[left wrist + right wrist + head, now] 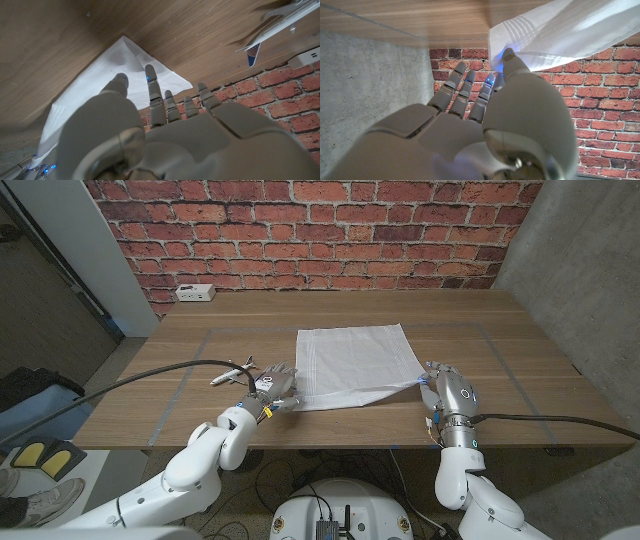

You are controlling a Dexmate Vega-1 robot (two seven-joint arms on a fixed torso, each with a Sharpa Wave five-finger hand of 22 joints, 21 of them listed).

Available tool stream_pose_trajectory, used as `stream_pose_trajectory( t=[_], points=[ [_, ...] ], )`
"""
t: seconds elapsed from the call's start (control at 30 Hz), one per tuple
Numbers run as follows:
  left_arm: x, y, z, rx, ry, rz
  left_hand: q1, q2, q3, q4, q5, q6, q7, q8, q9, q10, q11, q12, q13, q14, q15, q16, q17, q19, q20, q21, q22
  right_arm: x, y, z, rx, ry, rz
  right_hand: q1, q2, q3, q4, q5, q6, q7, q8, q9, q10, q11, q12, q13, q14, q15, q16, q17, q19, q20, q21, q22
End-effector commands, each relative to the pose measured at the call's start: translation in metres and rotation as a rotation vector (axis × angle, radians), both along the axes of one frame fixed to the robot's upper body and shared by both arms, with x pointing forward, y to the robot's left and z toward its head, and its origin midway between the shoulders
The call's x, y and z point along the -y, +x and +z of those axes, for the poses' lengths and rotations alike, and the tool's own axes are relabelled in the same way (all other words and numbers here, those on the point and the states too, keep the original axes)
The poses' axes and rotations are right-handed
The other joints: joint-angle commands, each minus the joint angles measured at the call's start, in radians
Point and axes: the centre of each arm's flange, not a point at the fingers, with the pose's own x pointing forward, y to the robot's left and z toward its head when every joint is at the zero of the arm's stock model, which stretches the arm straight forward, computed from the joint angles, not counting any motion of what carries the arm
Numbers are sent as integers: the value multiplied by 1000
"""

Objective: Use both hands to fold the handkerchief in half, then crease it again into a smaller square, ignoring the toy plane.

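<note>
**Both hands at the near corners, ready to fold**

A wooden counter carries a white handkerchief. At its near corners, the left hand is open and the right hand pinches the cloth, lifting that corner, probably to fold it. Beside its left edge: a toy plane.

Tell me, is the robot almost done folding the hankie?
Not yet, it has only started. The handkerchief still lies spread open, with no fold made. The right hand has lifted the near right corner off the table; the left hand is at the near left corner, though a firm grip isn't clear. Both folds are left. The toy plane sits beside the left hand, untouched.
</note>
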Motion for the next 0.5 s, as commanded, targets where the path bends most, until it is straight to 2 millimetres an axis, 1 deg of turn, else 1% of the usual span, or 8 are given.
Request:
stream_pose_trajectory(
  t=[0.03, 0.13, 0.23, 0.27, 0.33, 0.37, 0.4, 0.5],
  points=[
    [16, 7, 1, -32, 35, -55, 31, -5, 4, -34, 6, 86, 2, 9, -24, 22, -15, 14, -3, 12, -2, 5, -1, 8, -2, 4, 2, 3, 2, -1, 0, 10, -7, 11, 1, -4, 1, 1, 9, 3, -1, 5, 8, -1, -2, 4, 5, -141, 2, 2, 2, 5, 5, 2],
    [18, 6, 1, -21, 62, -31, 34, -11, -1, -48, 5, 140, 7, 15, -40, 45, -27, 20, -6, 18, -9, 6, -1, 14, -7, 5, 1, 3, 2, -1, 1, 12, -4, 11, 0, -4, 1, 1, 10, 3, -1, 5, 9, 0, -1, 4, 7, -140, 2, 1, 2, 6, 5, 2],
    [19, 6, 1, -17, 77, -16, 33, -15, -4, -54, 4, 161, 12, 14, -49, 61, -31, 24, -8, 24, -11, 7, -1, 16, -7, 5, 1, 4, 2, -2, 2, 16, -5, 11, 0, -5, 1, 1, 10, 3, -2, 5, 10, -1, -2, 4, 8, -141, 2, 1, 2, 5, 5, 2],
    [19, 5, 1, -5, 74, -17, 37, -14, -3, -58, 5, 179, 10, 17, -53, 65, -32, 25, -9, 27, -12, 8, -1, 18, -5, 6, 1, 4, 2, -2, 3, 14, -6, 12, -1, -4, 0, 1, 11, 3, -2, 5, 10, 0, -2, 4, 10, -141, 1, 0, 3, 6, 6, 2],
    [19, 3, 0, 43, 54, -29, 70, 8, 15, -80, 14, 227, 4, 23, -67, 82, -44, 27, -12, 46, -25, 12, -2, 30, -7, 10, 1, 4, 3, -1, 3, 10, -6, 11, 0, -4, 1, 1, 12, 3, -2, 5, 11, -1, -2, 4, 10, -141, 1, 0, 4, 7, 6, 2],
    [19, 3, 0, 45, 53, -30, 144, 55, 56, -110, 32, 304, -1, 40, -79, 118, -48, 33, -16, 69, -36, 13, -3, 51, -11, 16, 0, 4, 3, -1, 3, 10, -6, 12, -1, -4, 0, 1, 12, 3, -2, 5, 10, -1, -2, 4, 10, -141, 0, -1, 4, 7, 6, 2],
    [19, 1, 1, 65, 59, -28, 193, 66, 77, -119, 42, 339, -7, 59, -66, 144, -54, 37, -18, 97, -53, 16, -4, 69, -18, 22, 0, 4, 3, -1, 3, 16, -6, 13, -1, -3, 0, 1, 12, 3, -2, 5, 11, -2, -2, 4, 11, -141, -1, -2, 4, 8, 6, 2],
    [19, -2, 2, 85, 54, -33, 210, 69, 84, -120, 44, 332, -8, 60, -59, 150, -59, 36, -18, 97, -57, 13, -5, 77, -26, 24, 0, 4, 4, -1, 1, 13, -4, 12, -1, -4, 0, 2, 13, 4, -3, 6, 11, -2, -3, 4, 11, -142, -2, -2, 3, 7, 5, 2]
  ],
)
